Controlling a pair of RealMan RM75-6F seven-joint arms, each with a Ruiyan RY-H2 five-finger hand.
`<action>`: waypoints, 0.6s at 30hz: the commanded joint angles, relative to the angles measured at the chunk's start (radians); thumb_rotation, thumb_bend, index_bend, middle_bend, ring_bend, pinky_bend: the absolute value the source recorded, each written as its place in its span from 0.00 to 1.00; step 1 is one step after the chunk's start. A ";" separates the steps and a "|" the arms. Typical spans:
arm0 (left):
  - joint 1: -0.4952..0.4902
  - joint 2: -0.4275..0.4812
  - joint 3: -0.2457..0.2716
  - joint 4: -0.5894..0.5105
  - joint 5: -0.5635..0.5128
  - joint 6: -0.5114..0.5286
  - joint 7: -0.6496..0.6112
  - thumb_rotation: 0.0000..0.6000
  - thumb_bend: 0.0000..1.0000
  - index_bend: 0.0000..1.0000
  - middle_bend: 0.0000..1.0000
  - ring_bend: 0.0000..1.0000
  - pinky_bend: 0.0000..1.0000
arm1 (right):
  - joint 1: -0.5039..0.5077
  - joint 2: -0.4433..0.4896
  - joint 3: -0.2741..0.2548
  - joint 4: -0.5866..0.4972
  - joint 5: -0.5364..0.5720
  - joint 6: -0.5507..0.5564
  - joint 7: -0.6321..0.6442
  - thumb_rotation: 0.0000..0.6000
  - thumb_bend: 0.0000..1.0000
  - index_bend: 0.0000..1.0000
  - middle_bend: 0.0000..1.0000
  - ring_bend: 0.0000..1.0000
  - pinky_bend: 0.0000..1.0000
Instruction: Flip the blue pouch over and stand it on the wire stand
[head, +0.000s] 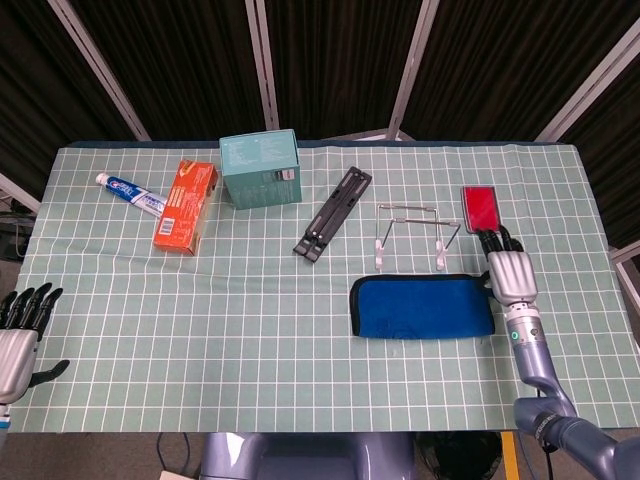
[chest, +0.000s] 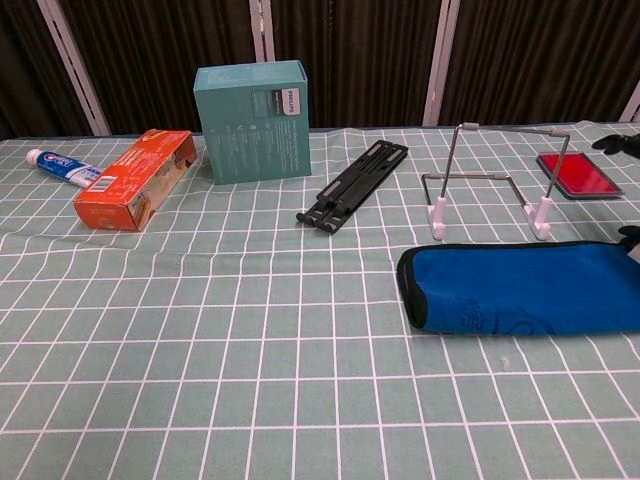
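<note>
- We see the right hand (head: 509, 272) at the right edge of the table, back upward, fingers stretched out side by side toward the red case (head: 480, 208); it holds nothing, and its side sits at the right end of the blue pouch (head: 421, 307), though we cannot tell whether it touches.
- The blue pouch lies flat on the green checked cloth (head: 250, 330), long side running left to right, its black-trimmed opening at the left end.
- Just behind the pouch stands the wire stand (head: 413, 236), upright on white feet and apart from the pouch.
- The red case lies flat to the right of the stand, near the back of the table.
- A black folding bracket (head: 333, 213) lies slanted left of the stand.
- Farther left we find a teal box (head: 260, 168) standing upright, an orange carton (head: 186, 206) lying flat, and a toothpaste tube (head: 130, 192) beside it.
- The left hand (head: 20, 340) hangs at the near left corner, fingers apart and empty.
</note>
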 joint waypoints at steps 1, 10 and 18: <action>0.000 0.001 0.001 -0.001 0.002 0.001 -0.002 1.00 0.00 0.00 0.00 0.00 0.00 | -0.011 -0.004 0.011 -0.004 -0.011 0.040 0.029 1.00 0.03 0.06 0.05 0.00 0.09; 0.005 0.008 0.006 -0.008 0.017 0.013 -0.012 1.00 0.00 0.00 0.00 0.00 0.00 | -0.033 0.114 -0.068 -0.199 -0.140 0.102 0.067 1.00 0.02 0.06 0.04 0.00 0.00; 0.008 0.012 0.007 -0.007 0.023 0.020 -0.020 1.00 0.00 0.00 0.00 0.00 0.00 | 0.025 0.227 -0.135 -0.399 -0.273 0.058 -0.002 1.00 0.08 0.14 0.04 0.00 0.00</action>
